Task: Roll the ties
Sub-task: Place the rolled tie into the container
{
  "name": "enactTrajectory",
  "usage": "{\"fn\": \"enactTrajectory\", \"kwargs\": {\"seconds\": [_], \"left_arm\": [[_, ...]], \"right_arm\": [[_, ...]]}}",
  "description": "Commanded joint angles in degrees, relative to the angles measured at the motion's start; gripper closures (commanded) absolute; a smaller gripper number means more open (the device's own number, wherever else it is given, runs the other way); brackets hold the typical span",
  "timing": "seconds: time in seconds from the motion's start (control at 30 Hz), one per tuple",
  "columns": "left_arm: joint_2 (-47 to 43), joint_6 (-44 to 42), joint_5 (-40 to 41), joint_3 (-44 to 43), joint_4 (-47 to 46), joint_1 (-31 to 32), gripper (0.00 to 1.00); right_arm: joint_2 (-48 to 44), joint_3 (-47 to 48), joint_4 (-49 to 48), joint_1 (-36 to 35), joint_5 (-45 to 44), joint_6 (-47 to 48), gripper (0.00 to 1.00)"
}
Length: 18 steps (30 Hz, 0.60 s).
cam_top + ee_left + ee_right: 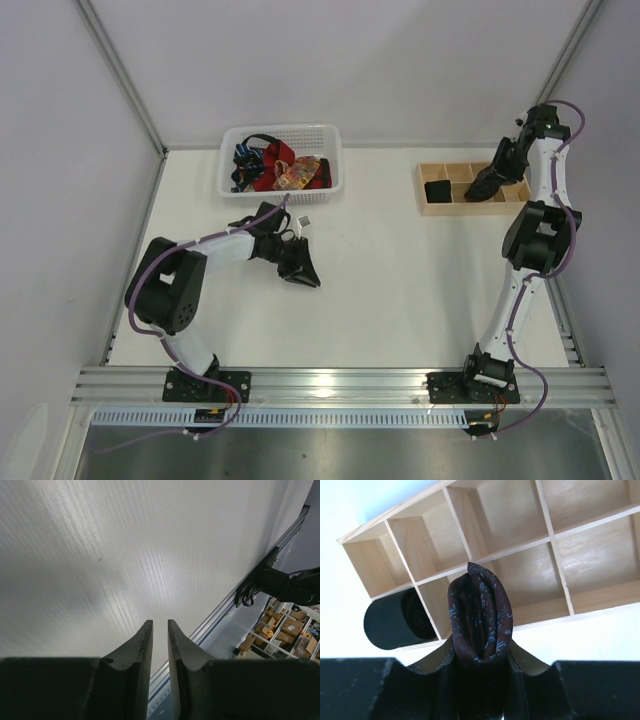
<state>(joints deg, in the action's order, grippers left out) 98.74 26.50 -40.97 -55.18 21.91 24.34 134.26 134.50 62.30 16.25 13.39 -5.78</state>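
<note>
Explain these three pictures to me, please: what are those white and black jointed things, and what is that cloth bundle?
Those are two robot arms bolted to the near edge of a table. One picture looks down from above. The other two come from a camera on each wrist. On the table stand a white basket of loose ties and a wooden tray with a black rolled tie in one compartment. The right end effector grips the bundle, a dark patterned tie, over the tray. The left end effector holds nothing, and its fingers stand a narrow gap apart.
</note>
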Motion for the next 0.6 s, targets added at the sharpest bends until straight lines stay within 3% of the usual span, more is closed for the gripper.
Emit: {"fn": "enactTrajectory", "kwargs": {"seconds": [0.0, 0.57], "left_arm": [[-0.3, -0.31, -1.66, 0.77, -1.43, -0.52, 0.76], [1.02, -0.66, -1.83, 0.95, -1.43, -1.22, 0.77]], "right_arm": [[-1.63, 0.59, -1.13, 0.1, -2.22, 1.39, 1.0], [3.91, 1.82, -2.8, -0.69, -8.63, 4.37, 1.0]]}}
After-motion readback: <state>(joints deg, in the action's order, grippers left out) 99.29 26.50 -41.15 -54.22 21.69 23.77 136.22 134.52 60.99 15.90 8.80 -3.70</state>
